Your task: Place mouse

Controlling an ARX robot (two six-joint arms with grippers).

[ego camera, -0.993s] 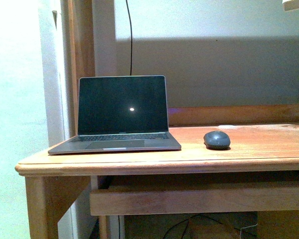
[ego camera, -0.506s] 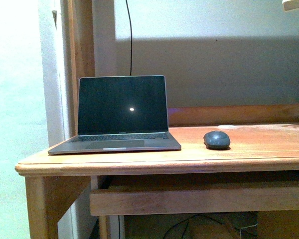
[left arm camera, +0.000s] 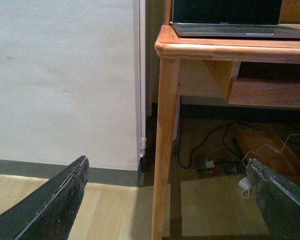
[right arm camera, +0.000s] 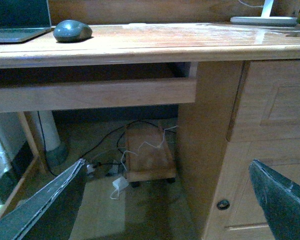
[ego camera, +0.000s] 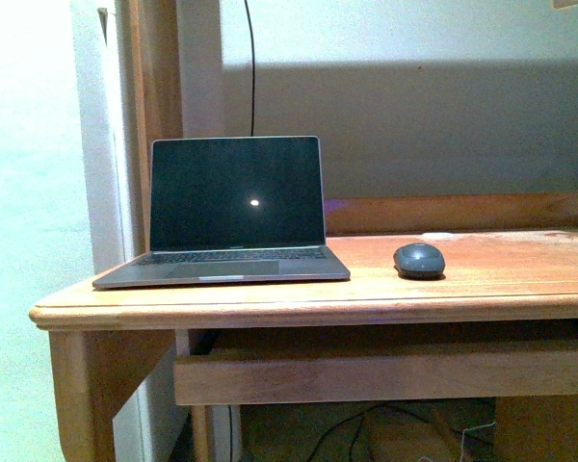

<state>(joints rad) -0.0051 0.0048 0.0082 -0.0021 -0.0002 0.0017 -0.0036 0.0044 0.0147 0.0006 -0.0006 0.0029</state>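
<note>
The small, dark grey mouse [ego camera: 419,260] has a round top and sits on the surface [ego camera: 501,284] near the laptop [ego camera: 236,217]. The left gripper [left arm camera: 167,167] and right gripper [right arm camera: 166,167] are spread wide, empty.

- Desk [ego camera: 520,289]: right end cut off by the front view's edge.
- Cable [ego camera: 251,67] on the wall: upper end runs out of frame.
- Laptop [left arm camera: 240,30]: left wrist view crops most of the screen; right wrist view catches one corner only.
- Laptop keys: too small to read.
- Left fingers [left arm camera: 50,205], right fingers [right arm camera: 45,210]: only tips in frame, the rest cropped.
</note>
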